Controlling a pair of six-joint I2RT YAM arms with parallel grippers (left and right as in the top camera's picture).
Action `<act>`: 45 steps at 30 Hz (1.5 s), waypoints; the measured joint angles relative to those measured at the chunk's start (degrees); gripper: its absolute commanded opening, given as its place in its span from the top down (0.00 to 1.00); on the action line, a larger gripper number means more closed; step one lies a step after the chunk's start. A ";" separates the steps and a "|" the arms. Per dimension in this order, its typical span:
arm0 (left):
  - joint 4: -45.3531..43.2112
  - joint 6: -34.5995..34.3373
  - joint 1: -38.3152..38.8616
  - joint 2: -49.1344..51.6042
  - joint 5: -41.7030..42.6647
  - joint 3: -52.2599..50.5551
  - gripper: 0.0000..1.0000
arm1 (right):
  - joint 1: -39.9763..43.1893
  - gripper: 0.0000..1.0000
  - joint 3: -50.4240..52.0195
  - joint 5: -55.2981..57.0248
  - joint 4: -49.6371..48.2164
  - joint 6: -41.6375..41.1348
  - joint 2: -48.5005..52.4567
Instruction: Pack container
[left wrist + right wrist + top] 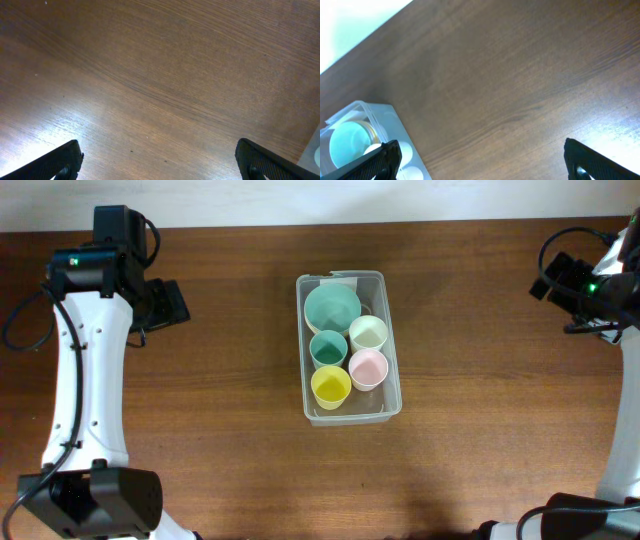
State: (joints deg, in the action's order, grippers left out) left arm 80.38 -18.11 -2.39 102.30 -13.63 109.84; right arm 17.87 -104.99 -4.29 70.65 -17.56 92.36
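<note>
Left end effector (159, 167) spread wide over bare wood, gripping nothing, and my right end effector (480, 162) just as wide, just as empty. Out between them, mid-way across the brown wooden table (220, 430), sits the clear rectangular plastic container (303, 370). It holds a round teal bowl (332, 306), a small teal cup (327, 347), a pale green cup (368, 333), a pink cup (367, 367) and a yellow cup (331, 386). I see nothing left outside it, so I'd call the packing done, bar perhaps a lid.

Clear container (360, 416); teal bowl (332, 307); yellow cup (331, 386); pink cup (368, 367).
</note>
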 measured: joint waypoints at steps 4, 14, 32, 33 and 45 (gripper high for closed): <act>0.00 0.02 0.00 0.00 0.00 0.00 0.00 | 0.00 0.01 0.00 0.28 0.11 1.38 -0.02; -0.02 0.02 0.00 0.00 -0.17 0.00 0.00 | -11.39 0.01 6.62 1.01 -14.91 21.90 -16.72; -0.04 0.02 0.00 0.00 -0.33 0.00 0.00 | -14.93 0.01 71.30 1.11 -36.72 27.71 -68.22; -0.07 0.02 0.00 0.00 -0.33 0.00 0.00 | -14.93 0.01 74.10 1.11 -37.20 26.69 -70.86; -0.02 0.02 0.00 0.00 -0.35 0.00 0.00 | -14.93 0.01 91.86 1.09 -38.23 20.92 -89.07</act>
State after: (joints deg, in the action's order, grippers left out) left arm 80.36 -18.09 -2.39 102.30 -13.98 109.84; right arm 2.94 -13.13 -3.20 32.42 3.36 3.29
